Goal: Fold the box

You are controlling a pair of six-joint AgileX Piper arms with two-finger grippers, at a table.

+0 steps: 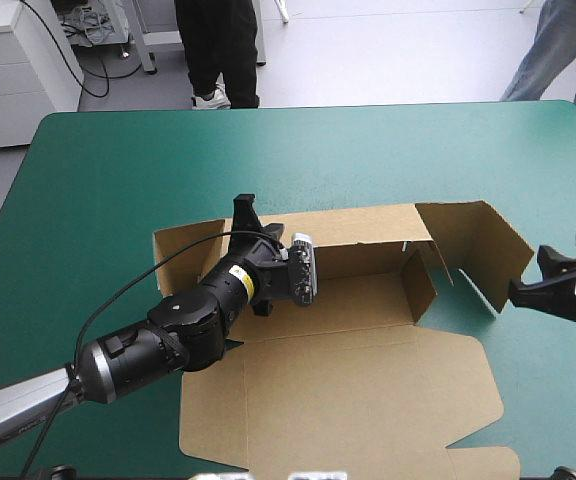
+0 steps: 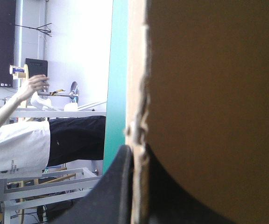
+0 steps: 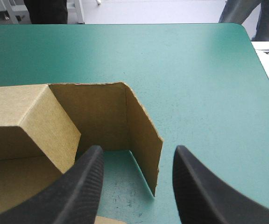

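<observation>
Two grippers tend a brown box [image 1: 368, 390], half-formed near the table's front edge, its far wall [image 1: 358, 255] raised. The left gripper [image 1: 245, 222] pinches that wall's left half. The right gripper [image 3: 137, 154] gapes, empty, beside the right-end flap [image 3: 144, 135]. The board looks light and stiff (likely creasing only at scores), so hold flap edges. Bare teal-green cover [image 1: 118, 180] lies beyond.
</observation>
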